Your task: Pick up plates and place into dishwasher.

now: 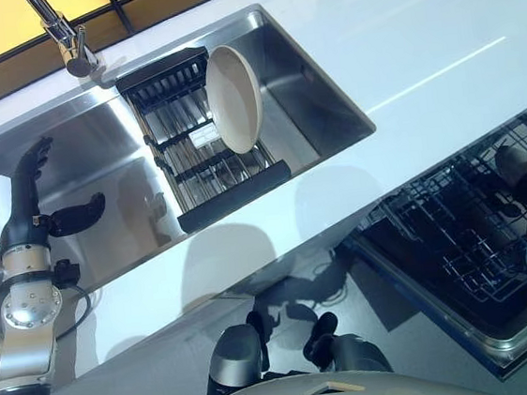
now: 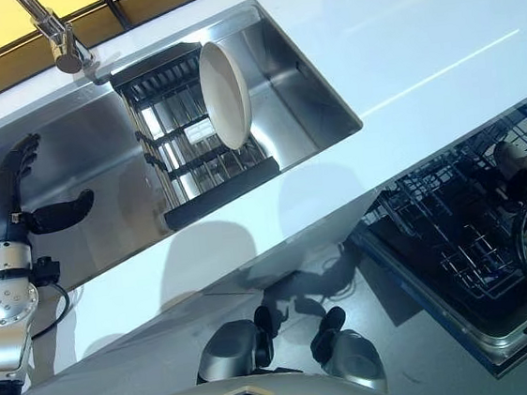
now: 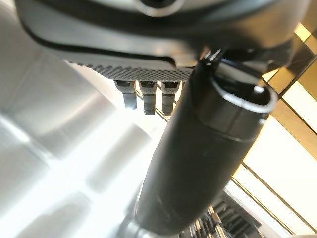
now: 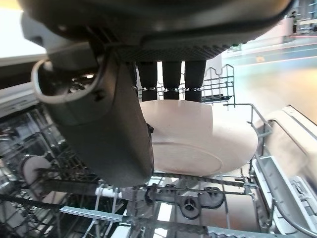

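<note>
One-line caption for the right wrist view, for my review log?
Right hand pinching a beige plate over the dishwasher rack.

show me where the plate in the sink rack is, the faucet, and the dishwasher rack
plate in the sink rack (image 1: 234, 97), left eye view, middle of its pale face.
faucet (image 1: 66, 37), left eye view, on its metal neck.
dishwasher rack (image 1: 475, 232), left eye view, on its dark wire grid.

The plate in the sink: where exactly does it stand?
In the left eye view the plate stands on edge in the black drying rack across the sink, right of the open left hand.
</note>
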Tool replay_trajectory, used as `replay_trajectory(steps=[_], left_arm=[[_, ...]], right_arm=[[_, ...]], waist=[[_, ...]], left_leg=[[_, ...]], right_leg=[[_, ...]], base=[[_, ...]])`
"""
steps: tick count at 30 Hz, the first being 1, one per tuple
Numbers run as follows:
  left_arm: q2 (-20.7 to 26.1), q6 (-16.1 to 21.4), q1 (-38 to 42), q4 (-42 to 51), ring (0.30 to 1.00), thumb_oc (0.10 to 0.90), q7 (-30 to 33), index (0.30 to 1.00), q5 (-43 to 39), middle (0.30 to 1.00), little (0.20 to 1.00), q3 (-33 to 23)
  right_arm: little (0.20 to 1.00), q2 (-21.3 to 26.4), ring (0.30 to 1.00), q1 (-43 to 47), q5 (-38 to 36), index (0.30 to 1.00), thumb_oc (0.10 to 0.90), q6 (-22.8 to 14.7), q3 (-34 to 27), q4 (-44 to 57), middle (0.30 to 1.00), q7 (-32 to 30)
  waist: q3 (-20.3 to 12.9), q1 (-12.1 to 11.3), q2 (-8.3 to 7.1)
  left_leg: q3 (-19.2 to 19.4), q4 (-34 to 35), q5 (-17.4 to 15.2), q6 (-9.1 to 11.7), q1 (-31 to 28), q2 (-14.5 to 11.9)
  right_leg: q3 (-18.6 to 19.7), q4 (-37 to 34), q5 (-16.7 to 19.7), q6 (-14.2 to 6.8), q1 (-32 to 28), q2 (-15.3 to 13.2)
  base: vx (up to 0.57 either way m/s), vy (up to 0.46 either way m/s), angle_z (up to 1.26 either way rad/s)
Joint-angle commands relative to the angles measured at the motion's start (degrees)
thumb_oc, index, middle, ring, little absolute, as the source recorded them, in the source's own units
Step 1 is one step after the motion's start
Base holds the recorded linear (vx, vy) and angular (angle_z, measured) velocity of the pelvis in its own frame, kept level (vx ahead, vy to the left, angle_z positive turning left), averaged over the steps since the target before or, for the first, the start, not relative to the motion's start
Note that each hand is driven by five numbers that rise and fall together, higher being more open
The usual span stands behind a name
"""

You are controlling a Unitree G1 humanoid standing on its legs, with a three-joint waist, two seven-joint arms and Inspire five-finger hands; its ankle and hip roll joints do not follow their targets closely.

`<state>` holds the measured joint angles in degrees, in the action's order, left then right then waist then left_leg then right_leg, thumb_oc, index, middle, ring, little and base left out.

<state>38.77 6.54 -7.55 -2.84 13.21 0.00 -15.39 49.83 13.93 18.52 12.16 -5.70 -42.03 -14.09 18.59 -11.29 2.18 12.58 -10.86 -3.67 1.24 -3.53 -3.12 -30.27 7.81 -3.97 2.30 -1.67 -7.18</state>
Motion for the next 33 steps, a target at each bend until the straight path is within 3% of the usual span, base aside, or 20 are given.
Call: replay_trajectory(steps=[1,6,11,17,22,25,29,33], left_arm=[[6.6,6.0,0.0,7.2,0.9,0.8,2.6,0.9,-0.7,0.9,0.9,-5.1],[6.4,6.3,-0.7,7.6,0.9,0.8,2.3,0.9,-0.7,0.9,0.9,-5.6],[6.2,6.6,-1.4,7.8,0.9,0.8,2.1,0.9,-0.7,0.9,0.9,-6.4],[4.8,7.0,-1.8,8.5,0.9,0.8,1.9,0.9,-0.5,0.9,0.9,-6.8],[4.0,7.4,-1.1,8.2,0.9,0.8,1.6,0.9,-1.6,0.9,0.9,-6.7],[3.8,7.1,-0.3,8.3,0.9,0.8,1.3,0.9,-1.9,0.9,0.9,-6.6],[4.0,6.9,1.2,8.7,0.9,0.8,1.6,0.9,-1.6,0.9,0.9,-6.7],[3.6,7.0,1.9,9.4,0.9,0.8,1.8,0.9,0.0,0.9,0.9,-7.9]], right_arm=[[0.9,6.0,0.9,2.9,-1.1,0.9,0.8,2.1,3.6,0.9,0.9,0.6],[0.9,5.0,0.9,2.9,-2.7,0.9,0.8,3.2,4.1,1.1,0.9,1.6],[0.9,4.5,0.9,2.7,-3.7,0.9,0.8,0.7,2.2,7.5,0.9,0.7],[0.9,3.4,0.9,-0.3,0.4,0.9,0.8,-4.6,-3.6,21.2,0.9,-6.9],[0.9,3.3,0.9,-2.7,5.3,0.9,0.8,-12.1,-7.8,26.1,0.9,-11.9],[0.9,3.5,0.9,-3.7,6.7,0.9,0.8,-14.3,-9.5,28.8,0.9,-13.8],[0.9,2.1,0.9,-5.7,5.1,0.9,0.8,-19.1,-12.5,33.6,0.9,-16.4],[0.9,-1.5,0.9,-8.5,-0.1,0.9,0.8,-23.4,-14.5,38.1,0.9,-13.4]], waist=[[-3.2,-1.4,-0.13],[-3.6,-1.7,-0.36],[-4.5,-1.2,-0.79],[-5.6,0.2,-0.99],[-7.0,1.6,-1.18],[-7.8,2.4,-1.18],[-9.1,3.6,-1.04],[-10.0,4.8,-0.78]], left_leg=[[1.3,-3.0,0.2,4.2,8.7,-3.2],[1.2,-4.2,-0.3,4.2,9.0,-3.2],[1.2,-5.0,-1.0,4.0,8.5,-2.8],[3.0,-4.9,-0.5,2.8,8.4,-1.9],[5.1,-3.3,-0.9,2.4,7.1,-0.9],[6.0,-1.8,-0.8,2.2,6.3,-0.3],[7.3,1.3,-0.6,1.6,4.6,1.0],[7.5,3.8,-0.7,0.9,3.1,2.4]], right_leg=[[-2.0,1.5,-5.9,-3.8,-5.4,0.7],[-1.8,0.9,-5.8,-3.7,-6.1,0.9],[-1.0,0.2,-5.8,-3.8,-7.1,1.2],[-0.6,-1.2,-4.4,-4.2,-7.4,1.2],[0.3,-3.0,-3.6,-5.3,-8.2,1.3],[0.6,-3.5,-3.3,-5.8,-8.4,1.2],[0.7,-4.0,-2.8,-6.8,-8.3,0.6],[1.0,-4.2,-2.2,-7.7,-7.6,-0.1]], base=[[0.0,0.0,0.0],[0.0,0.001,-0.01],[-0.02,0.023,-0.08],[-0.11,0.08,-0.18],[-0.11,0.116,-0.04],[-0.13,0.12,-0.08],[-0.17,0.134,-0.06],[-0.17,0.131,-0.04]])
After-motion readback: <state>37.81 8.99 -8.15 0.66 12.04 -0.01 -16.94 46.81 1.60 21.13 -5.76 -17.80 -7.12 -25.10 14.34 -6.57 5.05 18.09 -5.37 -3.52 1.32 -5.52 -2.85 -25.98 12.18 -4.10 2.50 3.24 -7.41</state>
